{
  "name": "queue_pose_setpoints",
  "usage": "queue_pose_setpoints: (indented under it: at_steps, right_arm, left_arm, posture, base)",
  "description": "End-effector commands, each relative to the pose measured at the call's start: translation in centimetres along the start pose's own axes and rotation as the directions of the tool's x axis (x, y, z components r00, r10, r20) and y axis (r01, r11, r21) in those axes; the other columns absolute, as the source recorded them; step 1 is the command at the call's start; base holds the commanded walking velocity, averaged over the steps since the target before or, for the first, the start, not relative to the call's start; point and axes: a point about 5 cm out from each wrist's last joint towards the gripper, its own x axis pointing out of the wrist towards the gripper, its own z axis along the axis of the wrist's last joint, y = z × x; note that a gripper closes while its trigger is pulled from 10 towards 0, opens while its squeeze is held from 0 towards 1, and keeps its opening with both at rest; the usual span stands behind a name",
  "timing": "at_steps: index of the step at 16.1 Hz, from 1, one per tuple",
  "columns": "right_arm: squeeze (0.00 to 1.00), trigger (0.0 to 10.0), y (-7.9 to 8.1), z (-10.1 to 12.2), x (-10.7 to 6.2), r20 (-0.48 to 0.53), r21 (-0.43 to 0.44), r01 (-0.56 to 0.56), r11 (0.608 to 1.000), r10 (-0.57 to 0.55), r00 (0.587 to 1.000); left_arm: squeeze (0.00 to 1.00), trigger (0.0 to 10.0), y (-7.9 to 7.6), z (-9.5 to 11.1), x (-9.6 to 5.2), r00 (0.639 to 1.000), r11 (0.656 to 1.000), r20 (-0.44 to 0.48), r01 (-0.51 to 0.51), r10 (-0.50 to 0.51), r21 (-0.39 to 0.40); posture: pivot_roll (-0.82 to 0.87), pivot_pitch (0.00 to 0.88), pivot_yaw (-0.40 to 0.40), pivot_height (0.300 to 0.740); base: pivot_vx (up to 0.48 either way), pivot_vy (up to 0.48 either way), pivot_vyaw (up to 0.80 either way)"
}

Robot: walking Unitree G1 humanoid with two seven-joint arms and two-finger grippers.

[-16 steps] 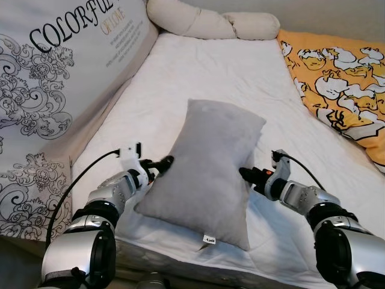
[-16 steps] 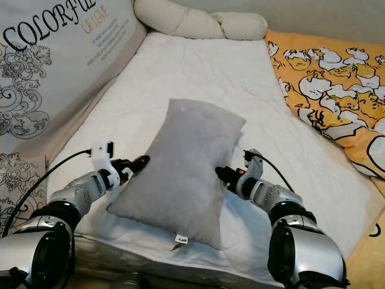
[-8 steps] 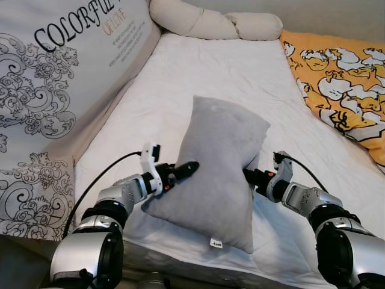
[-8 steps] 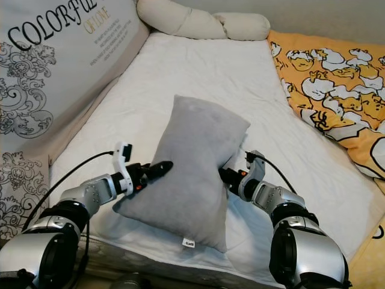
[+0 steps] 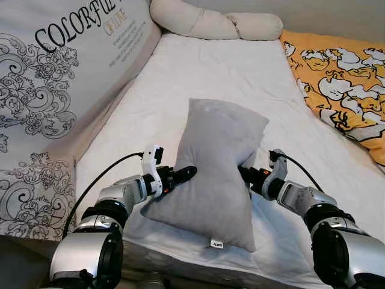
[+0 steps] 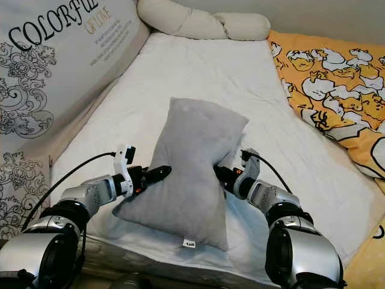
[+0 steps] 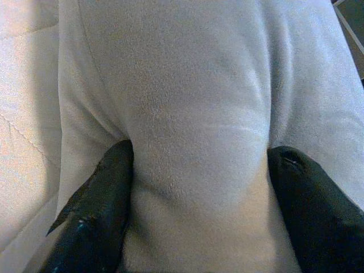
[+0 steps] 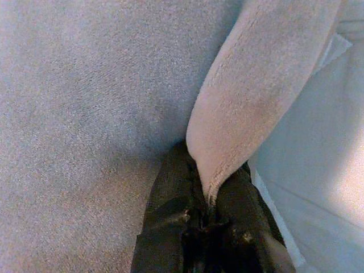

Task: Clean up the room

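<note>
Plush grey pillow point(image 5: 219, 165) on quilted white bed point(image 5: 228, 72); left gripper point(image 7: 199, 170) and right gripper point(image 8: 207, 193) both clenched on its fleece edges.

Two silver arms, built of rounded metallic segments with dark bands at the joints. Broad black-and-silver cylinders at the shoulders. Left hand point(image 5: 186, 173): two long black fingers point(image 7: 94, 210), matte, smooth, tapering to blunt tips, with a white bracket standing at the wrist and a thin black cable looping back along the forearm. Right hand point(image 5: 243, 173): same black fingers point(image 8: 170, 227), a small red mark near the wrist, a pale bracket, and a black cable arching back to the forearm.
</note>
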Motion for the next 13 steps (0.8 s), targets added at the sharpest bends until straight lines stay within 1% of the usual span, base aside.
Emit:
queue_pose_setpoints:
  at_steps: [1,2,4,6,7,8,10,11,13]
  right_arm:
    - [0.0,0.0,1.0,0.2,0.5,0.004,-0.017,-0.055,0.998,0.055,0.998]
    - [0.0,0.0,1.1,0.2,0.6,0.011,-0.014,-0.059,0.998,0.059,0.998]
    - [0.0,0.0,1.2,0.2,0.7,0.022,-0.016,-0.055,0.998,0.055,0.998]
    - [0.0,0.0,1.3,0.1,0.9,0.024,-0.047,-0.054,0.997,0.055,0.998]
    - [0.0,0.0,1.5,0.1,1.0,0.031,-0.033,-0.061,0.998,0.062,0.998]
    - [0.0,0.0,1.8,0.2,1.1,0.049,-0.025,-0.075,0.997,0.076,0.996]
    - [0.0,0.0,2.5,0.8,1.4,0.098,-0.023,-0.09,0.996,0.092,0.991]
    - [0.0,0.0,2.7,1.0,1.6,0.104,-0.028,-0.088,0.996,0.091,0.99]
    - [0.0,0.0,3.6,1.2,2.0,0.102,-0.072,-0.1,0.992,0.107,0.989]
  left_arm:
    - [0.0,0.0,-0.3,-1.1,0.5,0.999,1.0,-0.049,0.003,-0.003,-0.001]
    - [0.0,0.0,-0.3,-0.9,0.6,0.999,1.0,-0.037,-0.006,0.007,0.021]
    - [0.0,0.0,-0.4,-0.7,0.7,0.999,0.999,-0.031,-0.017,0.018,0.038]
    - [0.0,0.0,-0.5,-0.4,0.8,0.999,0.999,-0.024,-0.02,0.021,0.048]
    - [0.0,0.0,-0.8,0.0,1.0,0.999,0.994,-0.027,-0.016,0.019,0.105]
    - [0.0,0.0,-1.0,0.5,1.1,0.999,0.98,-0.016,-0.026,0.03,0.196]
    - [0.0,0.0,-1.8,1.5,1.5,0.999,0.969,0.022,-0.033,0.029,0.247]
    - [0.0,0.0,-2.1,1.6,1.6,0.999,0.967,0.028,-0.029,0.023,0.252]
    - [0.0,0.0,-2.9,2.5,1.7,0.995,0.972,0.094,-0.039,0.017,0.233]
  posture:
    - [0.04,0.0,-0.013,0.74]
    - [0.05,0.0,-0.014,0.74]
    - [0.05,0.0,-0.019,0.74]
    - [0.06,0.0,-0.027,0.74]
    - [0.07,0.0,-0.029,0.74]
    - [0.07,0.0,-0.027,0.74]
    - [0.07,0.0,-0.027,0.74]
    - [0.08,0.0,-0.03,0.74]
    - [0.08,0.0,-0.023,0.74]
  base:
    - [0.0,0.0,0.0]
    - [0.0,0.0,0.0]
    - [0.0,0.0,0.0]
    - [0.0,0.0,0.0]
    - [0.0,0.0,0.0]
    - [0.0,0.0,0.0]
    - [0.0,0.0,0.0]
    - [0.0,0.0,0.0]
    - [0.0,0.0,0.0]
